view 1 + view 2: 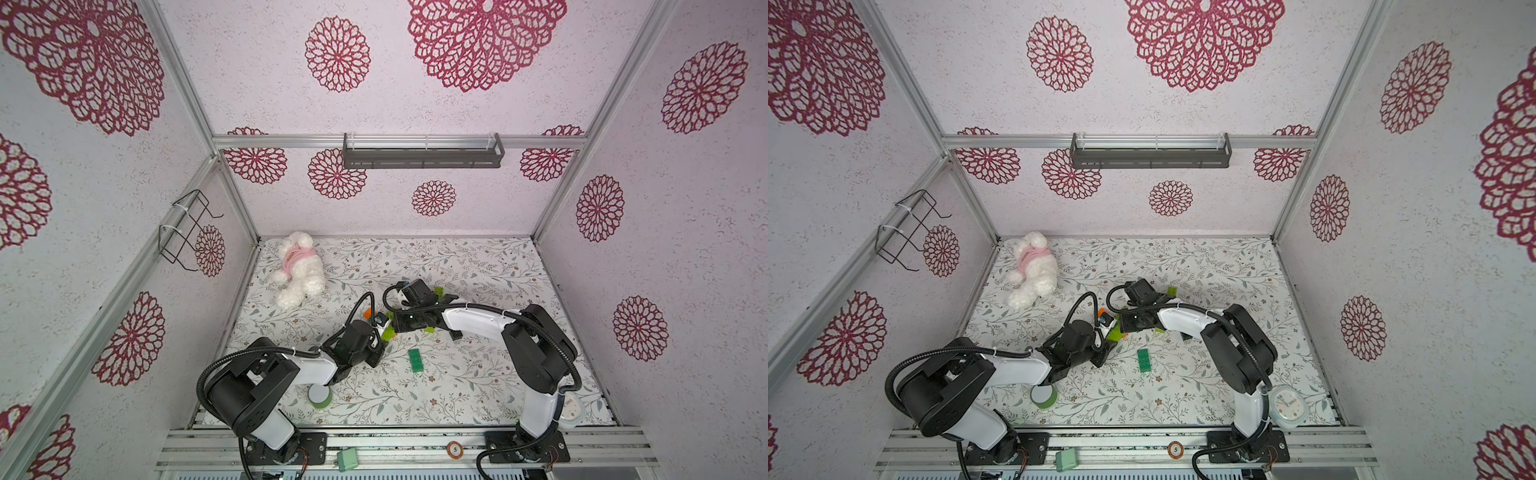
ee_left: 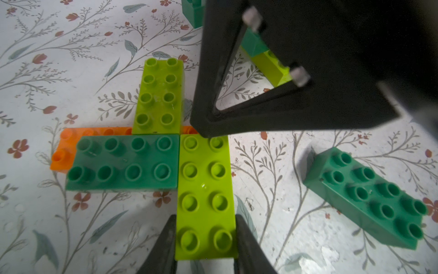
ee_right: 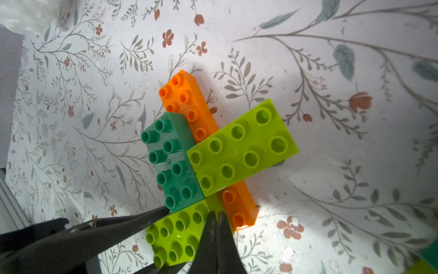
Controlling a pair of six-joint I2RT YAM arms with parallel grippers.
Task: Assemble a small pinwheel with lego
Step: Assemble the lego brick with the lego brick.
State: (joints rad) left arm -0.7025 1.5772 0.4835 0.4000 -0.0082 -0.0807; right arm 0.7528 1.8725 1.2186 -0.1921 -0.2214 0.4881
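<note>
Floral worktop (image 1: 457, 386) carries the part-built pinwheel (image 2: 156, 147); left claw (image 2: 205, 219) opens around its lime brick (image 2: 205, 180), while closed right claw (image 3: 216, 214) presses the centre

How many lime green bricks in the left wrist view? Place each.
3. The lime brick in the left gripper; second lime brick also in the pinwheel; third lime brick behind the right gripper, under a dark green brick. Others may be hidden.
</note>
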